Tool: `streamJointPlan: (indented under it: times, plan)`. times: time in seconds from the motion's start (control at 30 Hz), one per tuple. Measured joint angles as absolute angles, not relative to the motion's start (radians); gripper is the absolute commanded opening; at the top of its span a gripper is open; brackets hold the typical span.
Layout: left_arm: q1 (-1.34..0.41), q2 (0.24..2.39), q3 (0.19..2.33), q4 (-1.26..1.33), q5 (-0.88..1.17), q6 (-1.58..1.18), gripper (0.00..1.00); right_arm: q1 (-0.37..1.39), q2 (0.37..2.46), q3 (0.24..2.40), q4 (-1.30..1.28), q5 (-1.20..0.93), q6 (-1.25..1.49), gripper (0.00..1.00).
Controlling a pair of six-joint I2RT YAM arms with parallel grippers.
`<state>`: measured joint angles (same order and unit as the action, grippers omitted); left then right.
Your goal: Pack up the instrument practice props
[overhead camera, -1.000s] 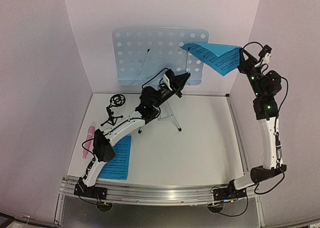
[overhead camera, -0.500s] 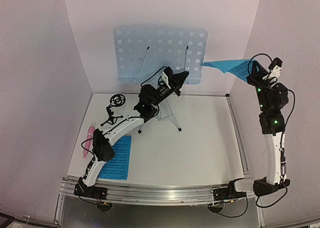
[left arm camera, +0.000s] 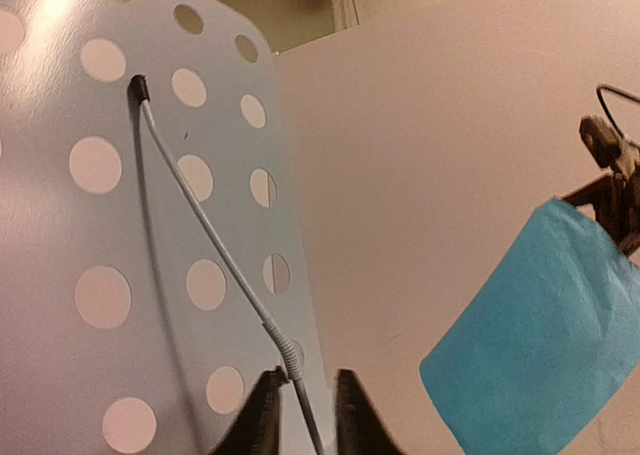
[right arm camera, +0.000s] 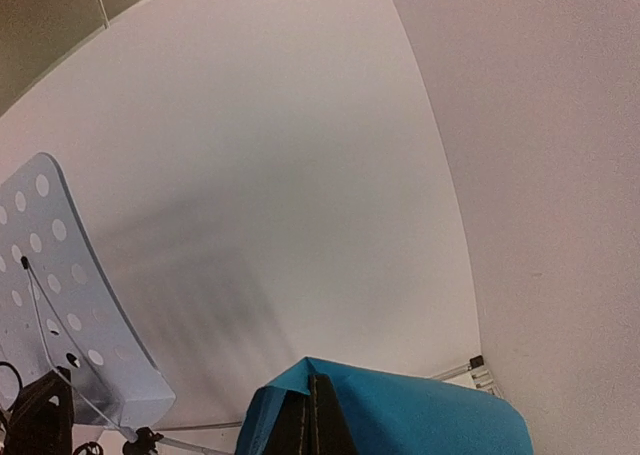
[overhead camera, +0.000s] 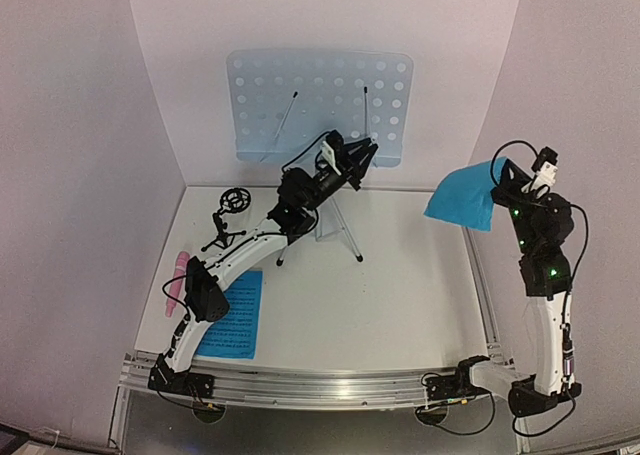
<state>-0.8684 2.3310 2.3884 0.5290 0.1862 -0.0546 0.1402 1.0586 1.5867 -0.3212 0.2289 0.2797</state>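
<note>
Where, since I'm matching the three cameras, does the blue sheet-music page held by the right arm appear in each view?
Top external: held blue page right of centre, hanging from the right gripper.
Left wrist: lower right.
Right wrist: bottom edge, centre, pinched between the fingers.
Shared landmark: the perforated music stand, in all three views.

The right gripper (right arm camera: 313,417) pinches a blue sheet (right arm camera: 420,415) at the bottom edge, the paper draped over its closed fingers. At lower left is the perforated stand (right arm camera: 110,335), a thin wire (right arm camera: 49,325) across its face. White walls (right arm camera: 300,175) fill the rest.
</note>
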Motion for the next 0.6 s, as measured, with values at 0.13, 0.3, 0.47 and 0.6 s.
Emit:
streamJointPlan:
  times: [0.13,0.3,0.47,0.6]
  plan:
    - [-0.869,2.328,2.376,0.524,0.184,-0.052,0.42,0.140,1.056,1.569,-0.347,0.216,0.294,0.00]
    - [-0.871,2.286,2.290,0.537,0.210,-0.040,0.57,0.140,1.051,1.568,-0.370,0.197,0.307,0.00]
    - [-0.869,2.186,2.152,0.536,0.271,0.001,0.69,0.140,1.038,1.562,-0.413,0.173,0.332,0.00]
    - [-0.868,2.085,2.039,0.524,0.324,0.047,0.73,0.140,1.017,1.521,-0.446,0.141,0.372,0.00]
